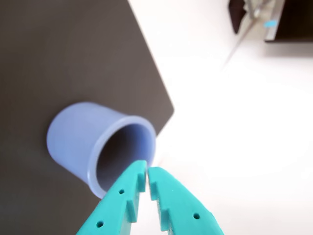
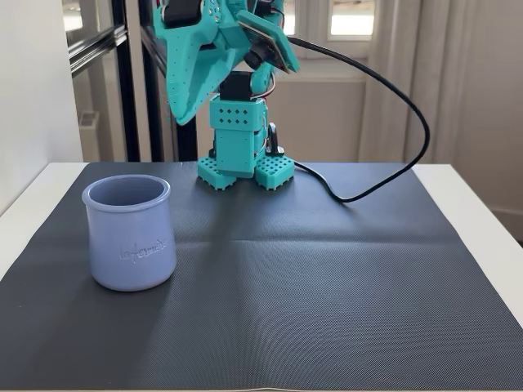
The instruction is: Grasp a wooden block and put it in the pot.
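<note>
A teal two-finger gripper point(image 1: 147, 171) hangs with its jaws drawn together, the tips nearly meeting with only a thin slit between them and nothing held, seen in the wrist view entering from the bottom edge at about 6 o'clock. Just past the fingertips, toward 10 o'clock, stands the pot point(image 1: 93, 147), a pale lavender-blue jar with a thick rounded rim, its dark mouth facing the camera; what can be seen of its inside shows no contents. The pot rests on a dark mat point(image 1: 58, 58) whose rounded corner lies at about 3 o'clock from the jar, with a bright white table point(image 1: 234, 147) beyond it. In the fixed view the pot point(image 2: 128, 233) sits upright at roughly 9 o'clock on the ribbed black mat point(image 2: 310, 310), faint script embossed on its side, well apart from the arm's base point(image 2: 243, 159), which is planted at 12 o'clock on the mat's far edge. The teal arm point(image 2: 204, 57) is folded up high above the base, and a black cable point(image 2: 384, 175) loops from it down to the mat at about 2 o'clock. The wooden block appears in neither view.
</note>
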You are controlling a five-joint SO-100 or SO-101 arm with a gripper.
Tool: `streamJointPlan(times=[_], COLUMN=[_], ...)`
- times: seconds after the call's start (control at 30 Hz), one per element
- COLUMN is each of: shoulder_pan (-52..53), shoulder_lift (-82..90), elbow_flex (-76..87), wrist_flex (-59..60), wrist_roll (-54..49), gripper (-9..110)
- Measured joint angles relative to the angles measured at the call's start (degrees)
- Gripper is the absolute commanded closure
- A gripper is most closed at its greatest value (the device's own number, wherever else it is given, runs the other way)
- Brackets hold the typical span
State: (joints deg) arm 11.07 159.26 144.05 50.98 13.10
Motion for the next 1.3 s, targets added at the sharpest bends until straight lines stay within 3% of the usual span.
streamJointPlan(times=[0.13,0.47,0.73,1.0,1.3], shoulder_pan=[-1.7,-2.9,-3.0,-3.5,-3.8], shoulder_lift=[10.4,30.1,32.3,32.5,35.0], elbow_flex=[9.9,35.2,36.4,36.4,36.4], wrist_flex=[-0.4,-14.1,-13.5,-2.9,0.6], wrist_roll=[-1.8,-1.6,-2.6,-3.3,-3.3], gripper=[101,101,101,101,101])
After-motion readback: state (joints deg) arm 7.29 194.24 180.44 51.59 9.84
